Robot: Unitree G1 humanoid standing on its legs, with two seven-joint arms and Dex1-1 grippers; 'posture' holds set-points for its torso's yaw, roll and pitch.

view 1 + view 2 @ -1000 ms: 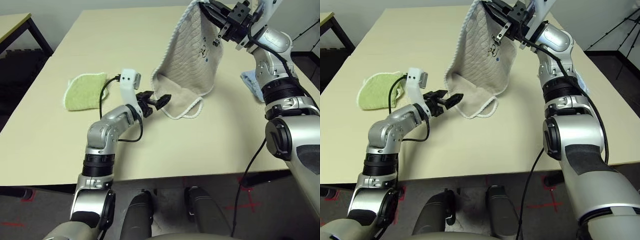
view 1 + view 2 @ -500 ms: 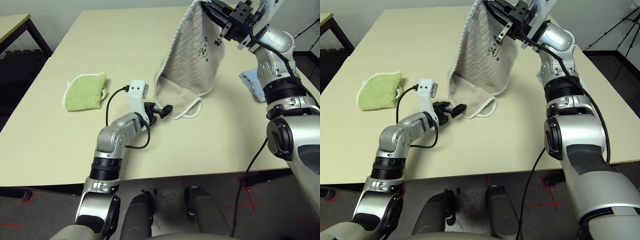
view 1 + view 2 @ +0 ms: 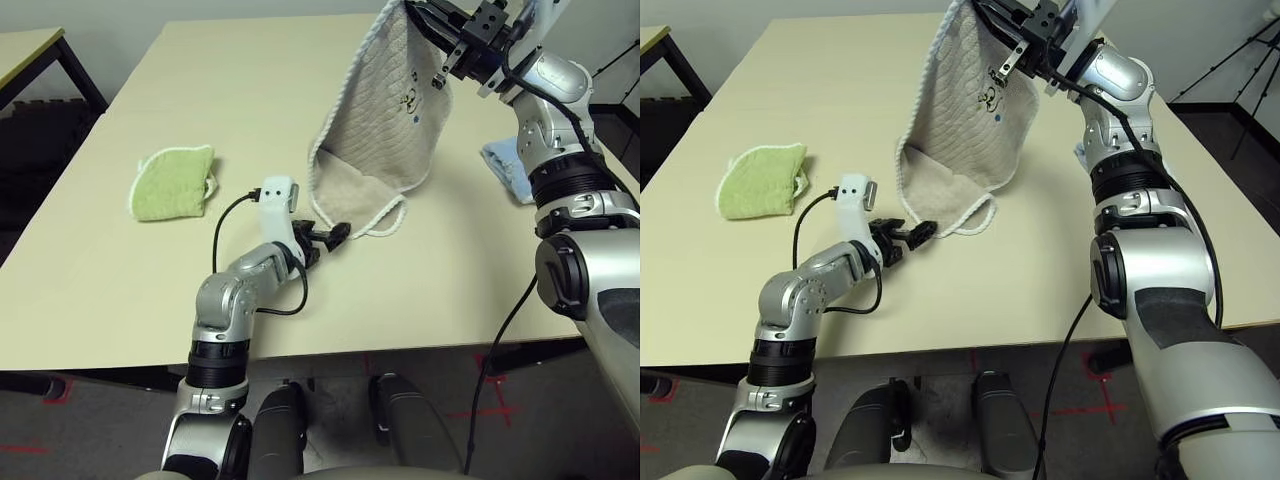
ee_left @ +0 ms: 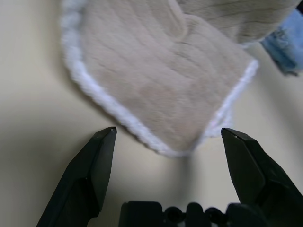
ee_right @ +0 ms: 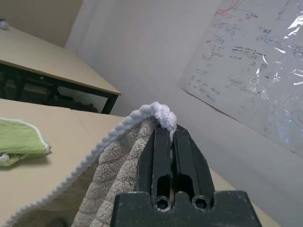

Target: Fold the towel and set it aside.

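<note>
The towel (image 3: pixel 385 110), beige with white edging and a small dark motif, hangs from one corner high over the far side of the table. My right gripper (image 3: pixel 420 15) is shut on that top corner, and in the right wrist view the white edging bunches above the closed fingers (image 5: pixel 163 156). The towel's lower end (image 4: pixel 156 90) rests on the tabletop. Low at the table's middle, my left gripper (image 3: pixel 333 233) stands open, its two fingers either side of the towel's near bottom corner (image 4: pixel 177 152) without touching it.
A lime-green cloth (image 3: pixel 172 183) lies folded on the table's left part. A light-blue cloth (image 3: pixel 505 166) lies near the right edge behind my right arm. A second table (image 3: pixel 25 50) stands off to the far left.
My left gripper has moved right and nearer along the table to the towel's bottom corner. The right gripper still holds the top corner high.
</note>
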